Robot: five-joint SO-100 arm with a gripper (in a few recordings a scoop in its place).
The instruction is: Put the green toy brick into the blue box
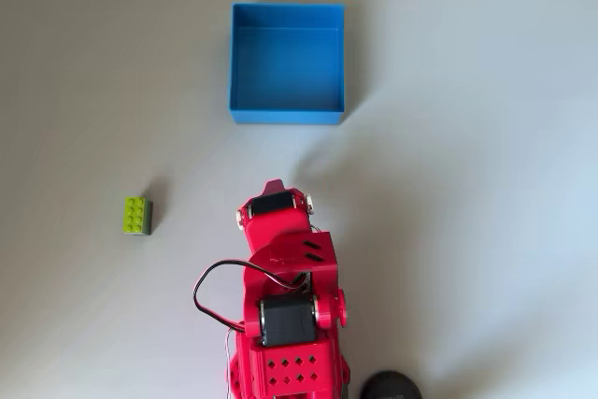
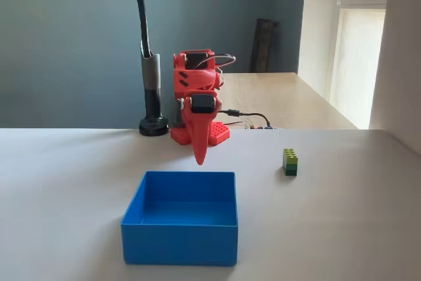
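The green toy brick is sitting alone on the white bench, left of the red arm in the overhead view and well apart from the blue box. The hand is hanging clenched and grasping nothing, pointing down behind the box's far wall.

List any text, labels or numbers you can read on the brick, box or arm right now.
None can be read.
Green toy brick: plain studs, no lettering legible.
Blue box: bare walls and floor, no label.
Red arm: no marking visible on its shell or on the gripper in either view.
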